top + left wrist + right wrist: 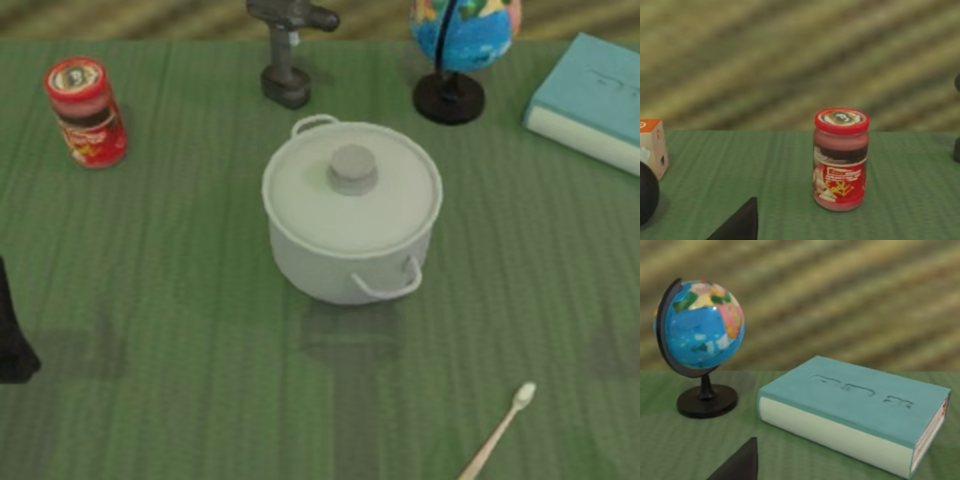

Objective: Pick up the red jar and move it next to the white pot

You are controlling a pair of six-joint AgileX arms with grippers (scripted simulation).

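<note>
The red jar [86,111] stands upright at the far left of the green table, with a red lid and a dark and cream label. In the left wrist view the red jar [840,159] is ahead of my left gripper and well apart from it. One dark fingertip [742,222] shows there, with nothing beside it. The white pot [350,208] sits in the middle of the table, lid on, with a grey knob [352,168]. My left arm [14,335] is at the table's left edge. My right gripper is outside the top view; one of its fingertips [742,462] shows.
A dark grey tool [287,50] stands at the back behind the pot. A globe [462,40] and a teal book [590,100] are at the back right. A toothbrush [500,432] lies at the front right. An orange and white box [652,147] is left of the jar.
</note>
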